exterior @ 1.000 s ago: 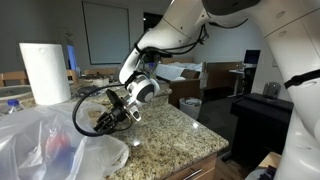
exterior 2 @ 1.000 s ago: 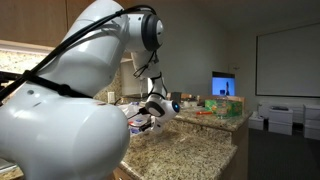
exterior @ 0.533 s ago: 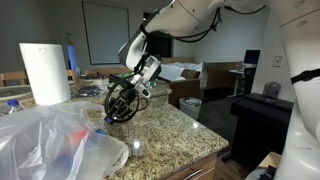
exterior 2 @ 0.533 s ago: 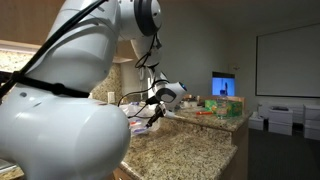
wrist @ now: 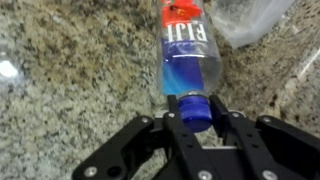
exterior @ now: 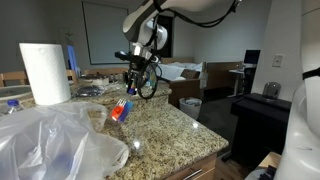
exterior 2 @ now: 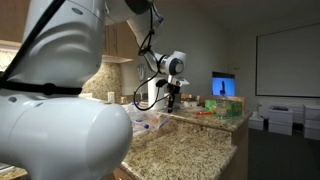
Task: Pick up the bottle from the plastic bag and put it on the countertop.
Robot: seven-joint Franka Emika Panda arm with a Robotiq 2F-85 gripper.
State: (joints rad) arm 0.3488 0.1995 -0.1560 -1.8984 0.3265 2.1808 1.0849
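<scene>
The bottle (exterior: pixel 120 110) is small, with a red label end and a blue body. It leans over the granite countertop (exterior: pixel 170 135), red end lowest, just beyond the plastic bag (exterior: pixel 50 140). My gripper (exterior: pixel 129 97) points down onto its upper end. In the wrist view the gripper (wrist: pixel 190 108) has its fingers pressed against both sides of the blue cap, and the bottle (wrist: pixel 188 55) stretches away over the countertop (wrist: pixel 70 70). I cannot tell whether its base touches the stone. A corner of the bag (wrist: pixel 245 18) shows beside it. The gripper (exterior 2: pixel 172 98) also shows in both exterior views.
A tall paper towel roll (exterior: pixel 45 72) stands behind the bag, with a clear blue-capped bottle (exterior: pixel 12 103) at the far left. The counter's rounded edge (exterior: pixel 205 145) drops off to the floor. Small items sit on the far counter (exterior 2: pixel 215 108).
My arm has risen and swung from a low reach beside the bag to pointing straight down. The bottle now shows outside the bag, over the granite.
</scene>
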